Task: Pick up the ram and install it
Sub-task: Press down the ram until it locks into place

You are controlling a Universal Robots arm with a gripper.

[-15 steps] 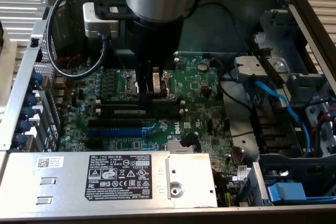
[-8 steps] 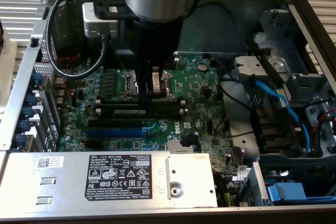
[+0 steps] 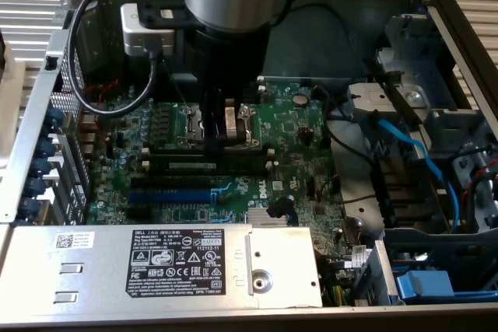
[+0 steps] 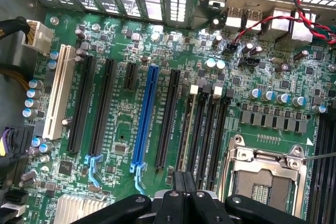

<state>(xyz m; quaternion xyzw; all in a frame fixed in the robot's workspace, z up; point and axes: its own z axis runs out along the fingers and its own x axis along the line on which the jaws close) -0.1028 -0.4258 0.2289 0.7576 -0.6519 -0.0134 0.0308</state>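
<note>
Power supply (image 3: 156,266): the nearest thing, a grey box with a black label at 6 o'clock of the exterior view. Its far edge runs along the motherboard's near edge.
Heatsink (image 3: 268,217): a small silver block just past that edge, at 5 o'clock from the gripper.
Blue expansion slot (image 3: 170,194): it lies parallel to the power supply edge, at 7 o'clock from the gripper. There is bare board around it.
Ram (image 3: 192,166): a thin dark green stick with a white label. It lies lengthwise along the black memory slots (image 4: 207,129), between the blue slot and the gripper, at 7 o'clock from the fingertips and very near them.
Gripper (image 3: 221,142) (image 4: 184,182): it hangs straight down from the arm over the memory slots. Its fingers are pressed together and nothing shows between them. I cannot tell whether the tips touch the ram.
White end clips (image 4: 218,91): they stand at the slot ends.
CPU socket (image 4: 265,174): an open silver frame just beside the slots, on their far side in the exterior view.
Black cable (image 3: 93,75): it loops down from the wrist at 10 o'clock, above the board's corner.
Blue cable (image 3: 420,161): it is at 3 o'clock, well apart from the gripper, over the grey drive bay.
Case wall (image 3: 35,106): a metal rim at 9 o'clock. It closes the board on the exterior view's left.
</note>
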